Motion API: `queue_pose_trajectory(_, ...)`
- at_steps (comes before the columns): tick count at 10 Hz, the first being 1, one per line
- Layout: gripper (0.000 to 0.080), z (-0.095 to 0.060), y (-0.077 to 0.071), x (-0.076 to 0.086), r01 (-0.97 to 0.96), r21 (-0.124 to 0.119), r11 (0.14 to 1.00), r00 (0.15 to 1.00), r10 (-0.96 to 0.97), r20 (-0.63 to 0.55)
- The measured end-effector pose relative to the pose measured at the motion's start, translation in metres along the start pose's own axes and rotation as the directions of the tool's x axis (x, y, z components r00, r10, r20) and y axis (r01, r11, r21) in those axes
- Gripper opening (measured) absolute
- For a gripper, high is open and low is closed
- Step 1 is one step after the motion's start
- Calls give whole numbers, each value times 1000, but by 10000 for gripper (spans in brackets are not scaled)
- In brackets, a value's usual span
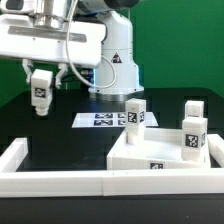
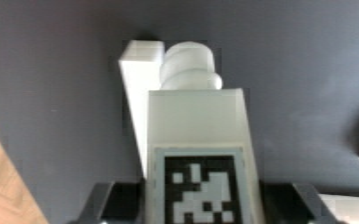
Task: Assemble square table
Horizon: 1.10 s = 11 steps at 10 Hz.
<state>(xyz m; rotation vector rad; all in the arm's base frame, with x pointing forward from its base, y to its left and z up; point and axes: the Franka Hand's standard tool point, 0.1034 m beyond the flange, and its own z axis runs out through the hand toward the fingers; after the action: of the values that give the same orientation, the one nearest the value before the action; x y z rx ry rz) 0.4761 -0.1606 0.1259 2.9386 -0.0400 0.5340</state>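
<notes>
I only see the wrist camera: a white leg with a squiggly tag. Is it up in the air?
Observer: Yes. The gripper holds the leg in the air above the black table.
Operator: Where's the big square piece?
Observer: The slab lies flat toward the exterior view's right, apart from the gripper.
Operator: Anything on it?
Observer: Three more legs stand upright on it.

The black table carries the marker board, square slab and rail.
</notes>
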Motion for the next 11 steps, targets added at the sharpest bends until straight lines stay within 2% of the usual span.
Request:
queue_pose_trajectory(3, 290, 1, -5, 1, -18, 8, 1000, 1000, 18, 4)
queue_pose_trajectory(4, 290, 1, -20, 4, -48, 23, 999, 999, 48, 2)
queue_pose_trajectory(6, 290, -3, -53, 23, -87, 58, 994, 996, 89, -19)
queue_pose_trajectory(8, 290, -5, -69, 42, -115, 78, 990, 992, 119, -42)
queue_pose_trajectory(9, 290, -7, -72, 48, -128, 85, 988, 990, 132, -50)
queue_pose_trajectory(11, 290, -6, -70, 44, -129, 82, 988, 990, 133, -45)
